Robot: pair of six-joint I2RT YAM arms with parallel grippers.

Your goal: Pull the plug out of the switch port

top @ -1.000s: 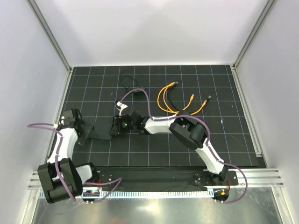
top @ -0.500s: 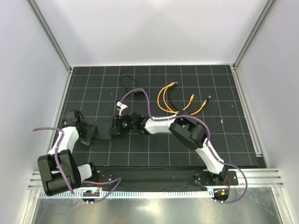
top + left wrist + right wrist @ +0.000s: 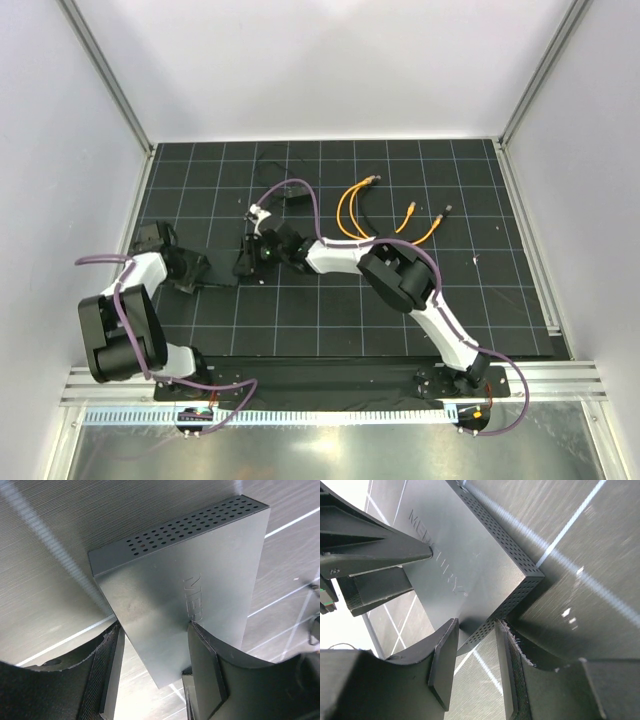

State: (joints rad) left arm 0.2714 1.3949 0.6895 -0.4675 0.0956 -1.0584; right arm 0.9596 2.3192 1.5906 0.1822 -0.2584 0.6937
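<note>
The switch (image 3: 214, 280) is a thin matte-black box on the dark grid mat, caught between my two grippers. My right gripper (image 3: 246, 264) holds its right corner. In the right wrist view that gripper (image 3: 476, 625) is shut on the switch (image 3: 460, 545), one finger on the flat top and the other against the perforated side. My left gripper (image 3: 190, 270) is at the opposite corner. In the left wrist view it (image 3: 155, 627) straddles the switch (image 3: 190, 580): one finger rests on the top face and a gap shows at the other. The plug and the socket edge are hidden.
Several yellow cables (image 3: 352, 215) lie loose on the mat behind the right arm. A thin black wire (image 3: 272, 172) with a small adapter (image 3: 296, 197) lies at the back. White walls with metal rails (image 3: 128, 215) close in the mat on both sides.
My left gripper has swung down and back along the mat's left side to the switch's corner, and its jaws have narrowed. The switch and the right gripper have shifted slightly back.
</note>
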